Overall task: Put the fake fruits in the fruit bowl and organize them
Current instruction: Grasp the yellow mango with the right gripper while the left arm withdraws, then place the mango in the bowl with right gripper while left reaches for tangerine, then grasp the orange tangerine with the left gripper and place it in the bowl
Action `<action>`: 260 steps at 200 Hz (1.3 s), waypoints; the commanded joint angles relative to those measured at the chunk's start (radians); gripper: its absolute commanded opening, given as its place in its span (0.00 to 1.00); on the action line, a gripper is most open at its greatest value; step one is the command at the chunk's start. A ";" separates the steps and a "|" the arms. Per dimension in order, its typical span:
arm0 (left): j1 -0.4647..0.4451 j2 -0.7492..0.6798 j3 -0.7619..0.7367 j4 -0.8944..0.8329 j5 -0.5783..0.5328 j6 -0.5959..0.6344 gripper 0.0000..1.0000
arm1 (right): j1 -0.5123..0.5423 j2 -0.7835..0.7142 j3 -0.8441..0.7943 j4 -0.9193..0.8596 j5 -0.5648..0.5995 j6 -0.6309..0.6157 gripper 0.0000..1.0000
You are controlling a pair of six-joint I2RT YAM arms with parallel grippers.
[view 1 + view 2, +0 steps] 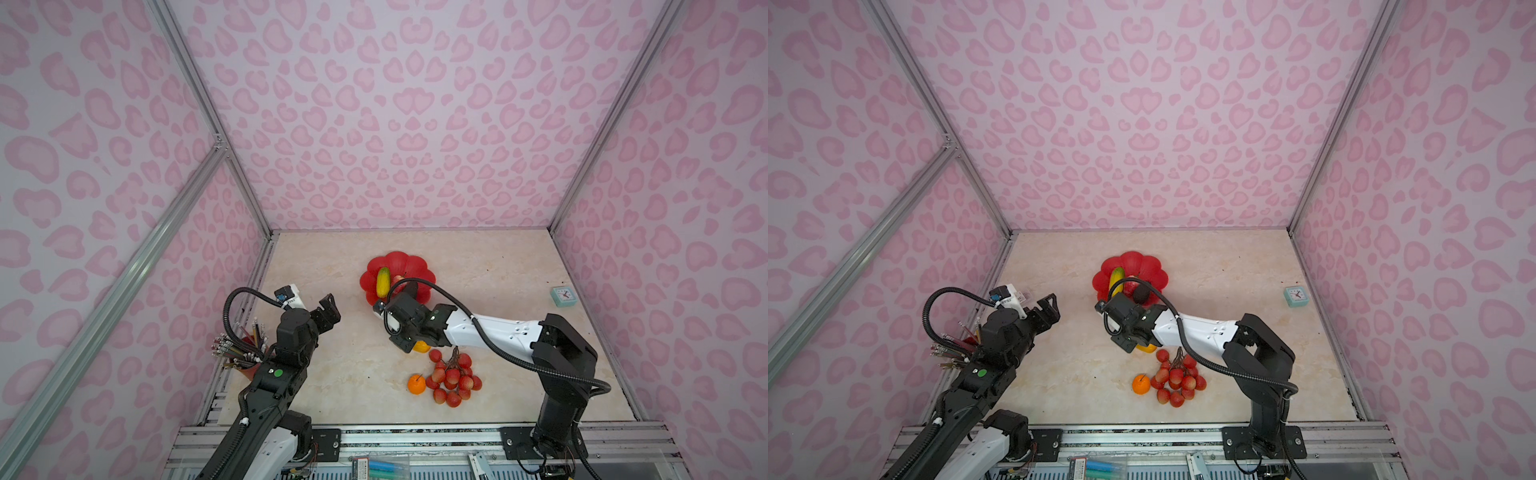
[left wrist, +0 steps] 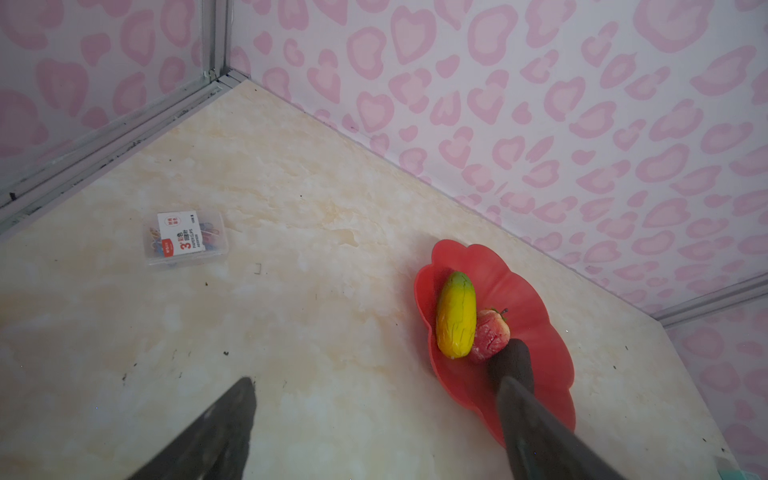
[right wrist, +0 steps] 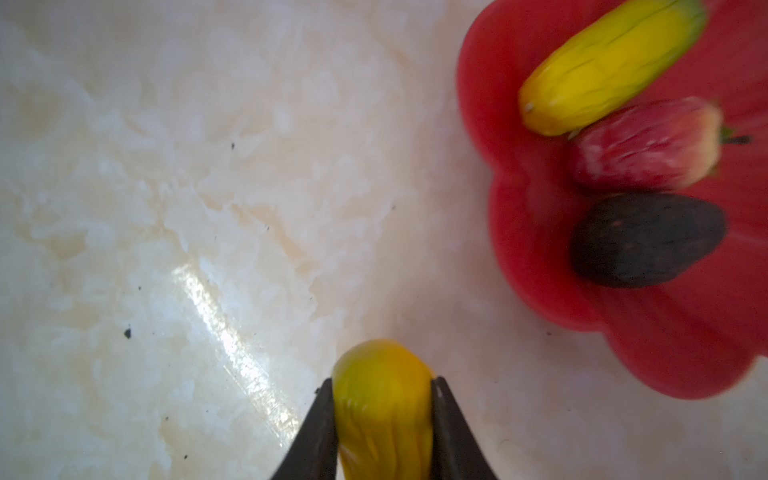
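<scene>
Right gripper [image 3: 381,384] is clamped on a mango [image 3: 380,365], pinched across its short width. Its long axis runs out ahead between the fingers and the free end sticks forward. It's off the fruit bowl [image 3: 519,166], over the table [image 1: 332,374] just beside the near rim; in both top views only one end [image 1: 422,347] peeks from under the wrist.

Left gripper [image 2: 376,380] is spread wide, holding nothing, well left of the bowl.

In the bowl, side by side:
- second mango [image 1: 382,281], long axis near-to-far, green tip toward the back wall
- apple [image 2: 492,334], on its side, touching that mango, stem toward the bowl's middle
- avocado [image 3: 646,241], on its side next to the apple

Orange [image 1: 416,384] and lychees [image 1: 453,380] sit on the table, near front, touching each other.

Writing: the clear paperclip box [image 2: 187,239] label shows a big "3" and "PAPERCLIPS"; the rest is too small. The teal clock [image 1: 562,296] face is unreadable. Pencil cup [image 1: 245,353] is at the left edge.
</scene>
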State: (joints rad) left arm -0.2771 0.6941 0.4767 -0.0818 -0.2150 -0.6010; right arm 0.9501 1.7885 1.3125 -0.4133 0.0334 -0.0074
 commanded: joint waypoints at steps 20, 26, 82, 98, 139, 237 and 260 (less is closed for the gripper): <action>-0.002 -0.009 -0.045 0.017 0.206 -0.005 0.89 | -0.119 0.035 0.180 0.003 0.079 0.077 0.25; -0.005 -0.011 -0.055 0.023 0.229 -0.006 0.89 | -0.142 0.067 0.235 -0.010 0.077 0.086 0.24; -0.120 -0.006 -0.080 0.024 0.299 0.038 0.86 | -0.294 0.425 0.707 -0.181 0.020 0.090 0.25; -0.186 0.022 -0.077 0.026 0.283 0.054 0.86 | -0.316 0.545 0.847 -0.245 -0.003 0.082 0.26; -0.358 0.124 -0.054 0.032 0.264 0.095 0.84 | -0.341 0.726 1.058 -0.348 0.017 0.091 0.31; -0.612 0.304 -0.030 0.042 0.346 0.186 0.83 | -0.378 0.111 0.366 0.186 -0.095 0.243 0.94; -0.681 0.352 -0.013 0.032 0.328 0.207 0.83 | -0.404 -0.056 0.167 0.253 -0.093 0.304 0.95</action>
State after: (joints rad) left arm -0.9115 1.0126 0.4442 -0.0727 0.1120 -0.4232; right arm 0.5648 1.8366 1.6173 -0.3405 -0.0448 0.2131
